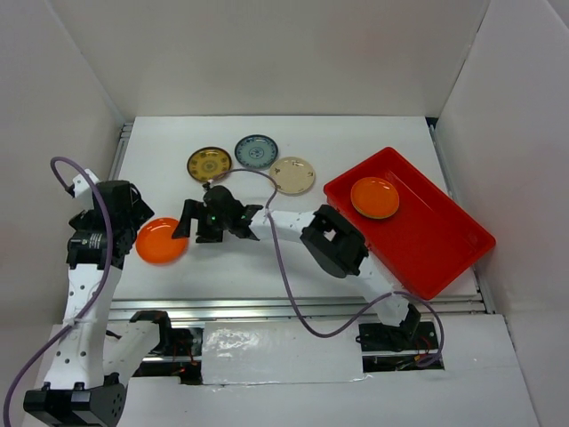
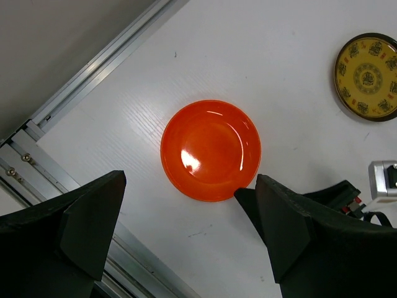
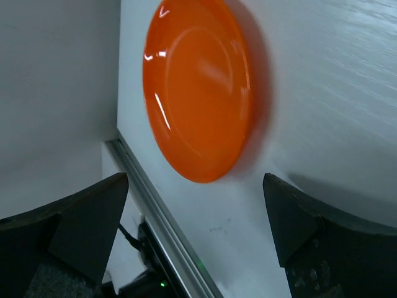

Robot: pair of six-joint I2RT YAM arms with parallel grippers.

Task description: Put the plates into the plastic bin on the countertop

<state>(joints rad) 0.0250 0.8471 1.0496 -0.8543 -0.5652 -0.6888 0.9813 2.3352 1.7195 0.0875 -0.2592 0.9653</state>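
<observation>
Five plates in sight, and one is already home: an orange plate (image 1: 374,197) lies flat inside the red bin (image 1: 444,240), toward its left end. Everything else sits on the white worktop (image 1: 160,151), to the left of the bin.

Nearest the bin is the beige plate (image 1: 292,175), just off its far-left corner. Further from the bin comes the blue-grey patterned plate (image 1: 256,152), then the yellow-brown patterned plate (image 1: 209,164). The three lie close together in a shallow arc, none touching. The second orange plate (image 1: 162,240) is the farthest from the bin, well to its left and nearer the metal rail (image 1: 293,307) along the front edge.

Both arms crowd that plate. The right tool (image 1: 197,222) reaches across from the bin side and sits just beside the plate's bin-facing edge. Its jaws are spread wide with nothing between them, and its wrist camera shows the orange disc lying beyond the two black fingers (image 3: 87,230).

The left tool (image 2: 186,186) hangs over the same plate from the side away from the bin. It is released too, jaws wide, with the plate flat on the worktop below the gap. One fingertip overlaps the plate's rim in that view; whether it touches, I cannot tell.
</observation>
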